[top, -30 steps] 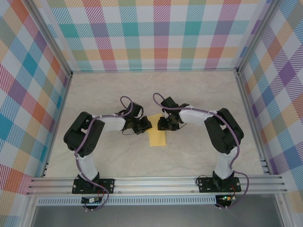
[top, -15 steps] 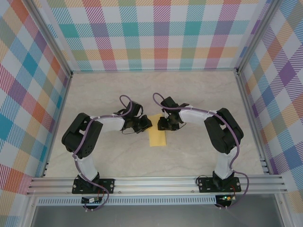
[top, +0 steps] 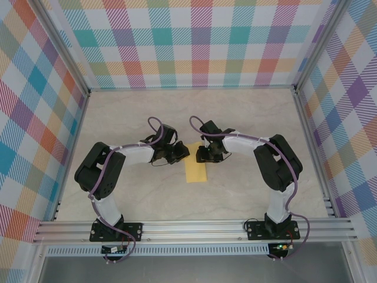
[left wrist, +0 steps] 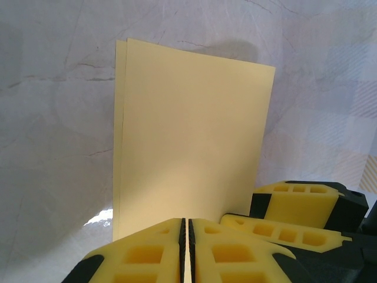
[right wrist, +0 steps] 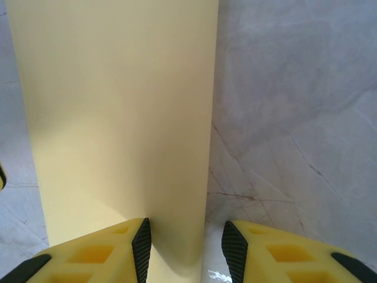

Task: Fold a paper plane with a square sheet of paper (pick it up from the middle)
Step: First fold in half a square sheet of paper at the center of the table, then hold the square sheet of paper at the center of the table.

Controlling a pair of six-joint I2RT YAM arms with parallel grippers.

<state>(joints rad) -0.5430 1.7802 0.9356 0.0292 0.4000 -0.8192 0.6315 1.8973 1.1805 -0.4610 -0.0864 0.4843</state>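
Observation:
The square sheet of paper [top: 195,171] is folded in half into a tall yellow rectangle and lies on the table between the two arms. In the left wrist view the paper [left wrist: 194,135] runs forward from my left gripper [left wrist: 187,236]. Its jaws are nearly shut, with a thin yellow strip of the sheet's near edge between the pads. My right gripper [right wrist: 184,247] is open. The paper [right wrist: 118,112] has its curled right edge lying between the right gripper's fingers. From above, the left gripper [top: 182,154] and right gripper [top: 200,157] meet at the paper's far end.
The right gripper's yellow fingers [left wrist: 297,203] show at the lower right of the left wrist view, close beside the left jaws. Marble tabletop [top: 247,118] lies all round, enclosed by plaid walls [top: 200,41] and an aluminium rail [top: 194,227] at the near edge.
The left arm's elbow has drifted a little to the left and its gripper has edged slightly away from the camera. The paper and the right arm stay as they were.

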